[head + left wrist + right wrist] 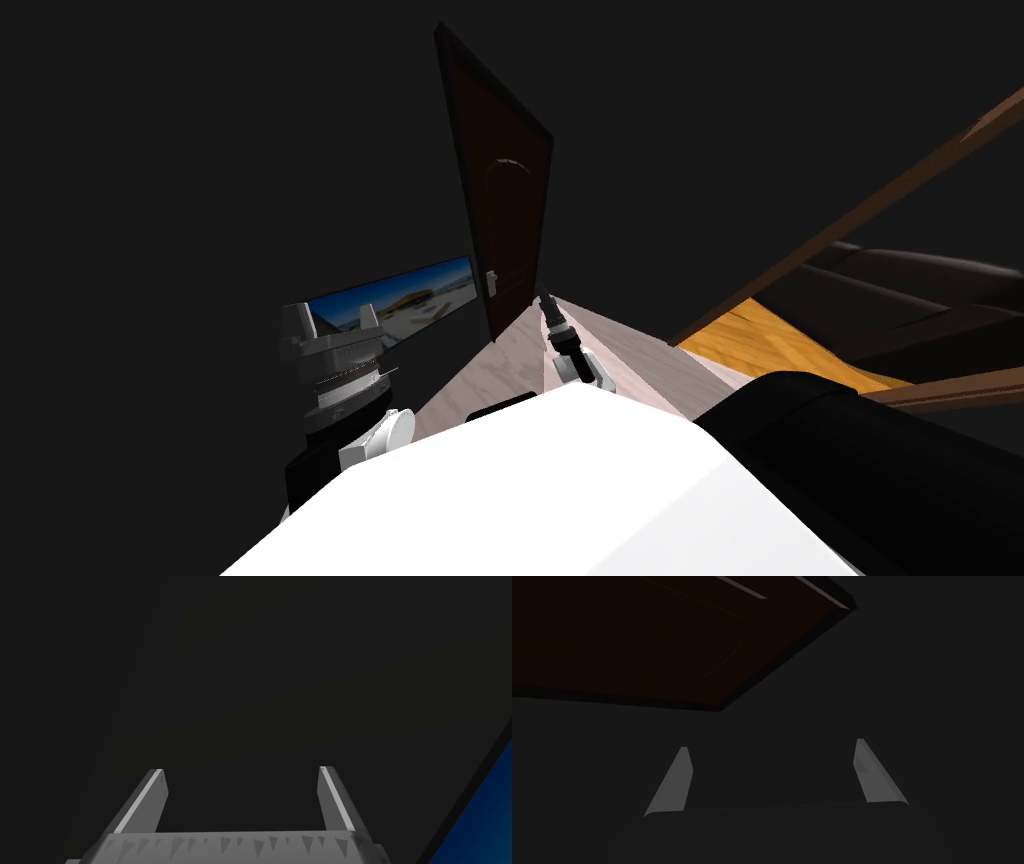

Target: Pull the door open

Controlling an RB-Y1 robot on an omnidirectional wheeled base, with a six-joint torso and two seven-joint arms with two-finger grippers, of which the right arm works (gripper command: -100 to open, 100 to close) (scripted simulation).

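Note:
The dark brown door [505, 200] stands ahead, closed and flush with the dark wall, with a small light handle [491, 281] near its edge. My right gripper [545, 298] reaches forward just to the right of the handle and apart from it. In the right wrist view the right gripper [772, 743] is open with nothing between its fingers, and the door [662, 641] panel lies beyond them. My left gripper [335, 318] is raised at the left, and the left gripper [240, 768] stands open before a dark wall.
A long framed landscape picture [400, 300] hangs on the wall left of the door. A pale floor strip [520, 350] runs toward the door. Dark seating [900, 300] and an orange floor patch [770, 345] lie at the right, beyond brown wooden rails [860, 215].

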